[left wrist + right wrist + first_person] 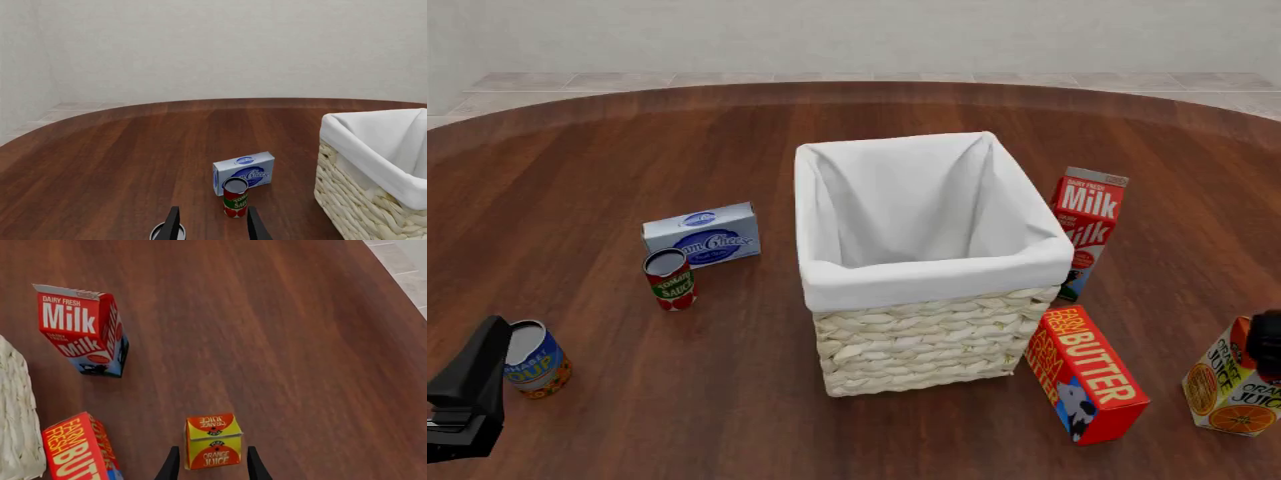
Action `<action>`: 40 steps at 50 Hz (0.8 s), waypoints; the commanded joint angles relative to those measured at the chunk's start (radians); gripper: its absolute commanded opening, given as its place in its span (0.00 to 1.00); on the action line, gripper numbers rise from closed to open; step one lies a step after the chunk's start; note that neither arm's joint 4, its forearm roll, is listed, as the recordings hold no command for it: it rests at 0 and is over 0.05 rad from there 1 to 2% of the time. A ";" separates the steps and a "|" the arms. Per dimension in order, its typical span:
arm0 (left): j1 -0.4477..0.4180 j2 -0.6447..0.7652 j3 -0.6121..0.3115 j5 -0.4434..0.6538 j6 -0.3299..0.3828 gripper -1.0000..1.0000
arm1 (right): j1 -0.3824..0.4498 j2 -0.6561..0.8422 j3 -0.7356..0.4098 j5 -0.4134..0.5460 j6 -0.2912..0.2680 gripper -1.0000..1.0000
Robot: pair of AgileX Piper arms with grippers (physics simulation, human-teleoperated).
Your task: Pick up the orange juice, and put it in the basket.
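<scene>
**Q:** How many objects are there, and of what kind?

**A:** One wicker basket, three cartons or boxes at the right of the front view, one box and two cans at the left. All stand on a round, dark wooden table with visible grain.

**Q:** Describe the containers.

**A:** The basket is square, cream woven wicker with a white cloth lining folded over its rim; it sits at frame centre. The Milk carton is gable-topped, red and white, just right of the basket. The Butter box is a rectangular orange-red block, leaning at the basket's lower right corner. The cream cheese box is pale blue and flat-sided, left of the basket. The tomato sauce can is a small red cylinder just in front of it. A second can, blue-labelled, stands at lower left.

**Q:** Where is the orange juice?

**A:** The orange juice is a yellow gable-top carton with an orange-red top, upright at the lower right edge of the front view, well apart from the basket.

**Q:** And the grippers?

**A:** The right gripper has its fingers spread on either side of the juice carton without pinching it. The left gripper also has its fingers spread, holding nothing, near the blue-labelled can.
</scene>
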 commanded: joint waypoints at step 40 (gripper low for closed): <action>0.000 0.000 0.000 0.000 0.000 1.00 | -0.008 0.138 0.109 -0.190 -0.001 1.00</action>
